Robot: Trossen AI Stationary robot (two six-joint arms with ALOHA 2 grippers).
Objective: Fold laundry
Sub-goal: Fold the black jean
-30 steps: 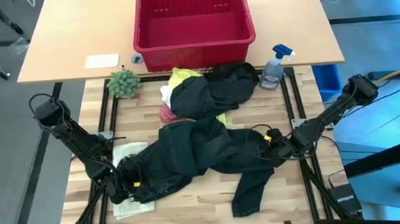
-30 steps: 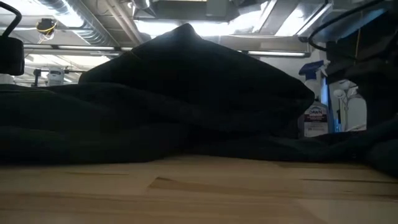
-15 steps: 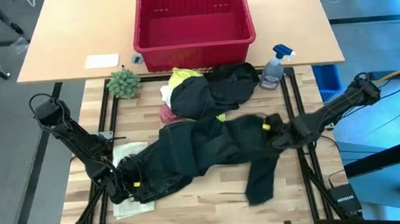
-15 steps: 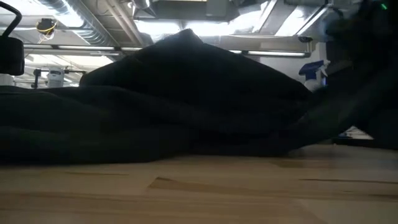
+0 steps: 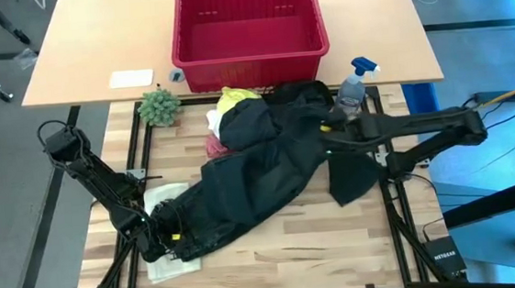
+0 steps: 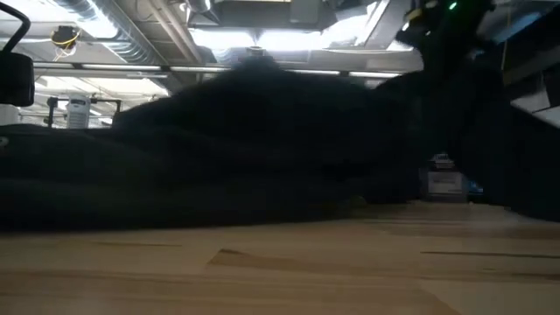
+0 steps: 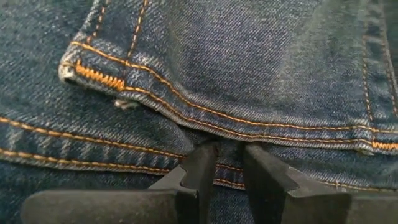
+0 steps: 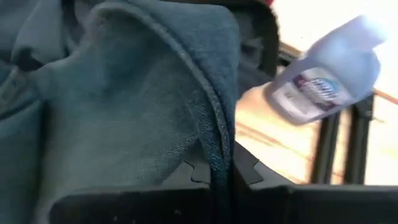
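The large dark denim trousers (image 5: 251,177) stretch slantwise across the wooden table, from the near left to the far right. My left gripper (image 5: 159,237) is part open at their near-left end. My right gripper (image 5: 323,131) is shut on a raised leg, whose end (image 5: 352,175) hangs down. Behind them lies a heap: a yellow T-shirt (image 5: 234,98), another dark garment (image 5: 296,102), a white cloth (image 5: 213,122) and a pink cloth (image 5: 214,148). In the low view the trousers (image 6: 245,149) fill the picture. My left gripper holds its two fingers a little apart at a stitched seam band of the trousers (image 7: 229,142), coming down at a slant. That end lies on the table. My right gripper pinches a folded edge of the leg (image 8: 219,146) between its two fingers (image 8: 247,168), slanting down from the table's right. The leg is lifted, and its end hangs slack below the fingers.
A red basket (image 5: 250,48) stands on the far table. A spray bottle (image 5: 352,86) stands close beside my right gripper, and a small plant (image 5: 159,106) at the far left. A flat white item (image 5: 165,199) lies under the trousers near my left gripper.
My right gripper has risen and gone toward the far edge with the trouser leg, rolling as it went. The leg end that lay near the front edge is lifted clear and now hangs below the gripper. The near-left end has stayed in place.
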